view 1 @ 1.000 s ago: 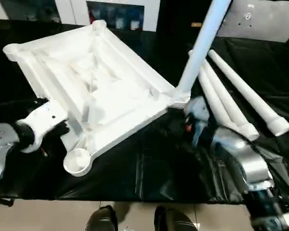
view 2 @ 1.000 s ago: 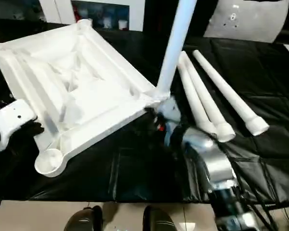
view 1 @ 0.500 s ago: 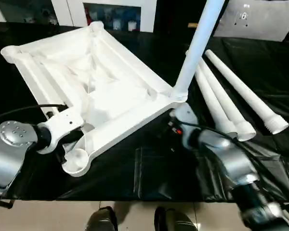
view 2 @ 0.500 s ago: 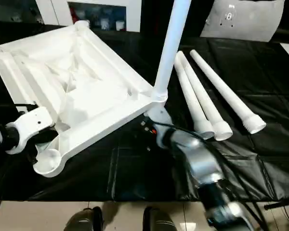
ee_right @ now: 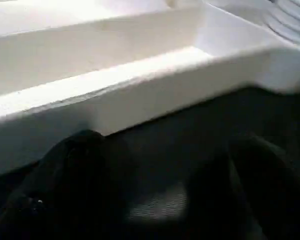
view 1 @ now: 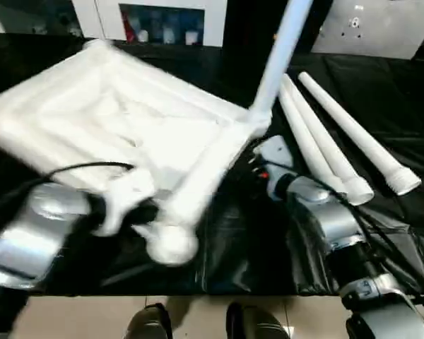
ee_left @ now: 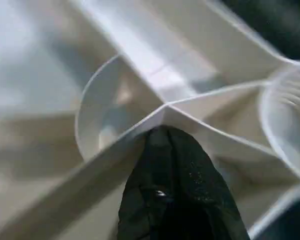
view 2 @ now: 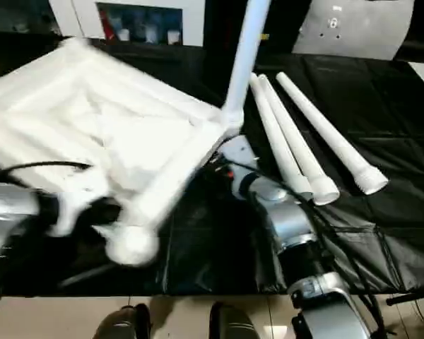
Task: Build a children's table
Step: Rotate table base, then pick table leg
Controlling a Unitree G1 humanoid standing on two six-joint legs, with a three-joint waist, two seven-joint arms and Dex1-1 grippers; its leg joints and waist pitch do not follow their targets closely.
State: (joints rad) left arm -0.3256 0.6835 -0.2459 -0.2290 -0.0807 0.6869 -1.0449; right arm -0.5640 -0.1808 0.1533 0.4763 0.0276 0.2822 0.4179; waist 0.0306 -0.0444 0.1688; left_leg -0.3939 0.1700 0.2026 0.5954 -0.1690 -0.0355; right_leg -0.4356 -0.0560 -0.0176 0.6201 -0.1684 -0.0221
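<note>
The black-covered tabletop (view 1: 233, 268) carries everything. The largest piece on it, the white table top (view 1: 127, 134), lies upside down at the left and centre, its ribbed underside facing up and its outline smeared by motion blur. One leg (view 1: 279, 56) stands upright in the right-hand corner socket. Three loose legs (view 1: 339, 141) lie side by side on the tabletop to the right, just beside that corner.

The left end effector (view 1: 138, 208) is seen at the near left edge of the table top, next to an empty round corner socket (view 1: 171, 244). In the left wrist view its black fingers (ee_left: 172, 185) are closed together on a thin rib (ee_left: 140, 132) where the ribs meet, so the table top is gripped there. The right end effector (view 1: 258, 166) sits low by the fitted corner; in the right wrist view its two fingers (ee_right: 70, 175) are spread wide on either side of black cloth, with nothing between them and the white rim (ee_right: 140, 85) just beyond.

A thin rib is judged a weak hold: the top could slip or twist free. If it swings, the upright leg could be levered out of its socket or the loose legs knocked away.

The grip on the rib is shown by the left wrist view alone; the standing leg and loose legs are shown by the eye views.
</note>
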